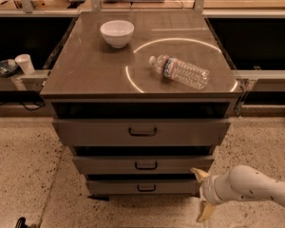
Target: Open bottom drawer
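Observation:
The bottom drawer [118, 187] is the lowest, smallest front of the grey-brown cabinet, with a small black centre handle [146, 188]. Its front stands out only a little, like the two above it. My gripper [201, 193] is on a white arm that comes in from the lower right. It is at the right end of the bottom drawer front, well to the right of the handle. Its two yellowish fingers [198, 174] are spread apart, one above the other, with nothing between them.
The middle drawer [109, 165] and the tall top drawer [95, 132] sit above. On the cabinet top lie a white bowl [117, 33] and a plastic water bottle [180, 72] on its side. A paper cup [24, 63] stands on the left ledge. Speckled floor surrounds the cabinet.

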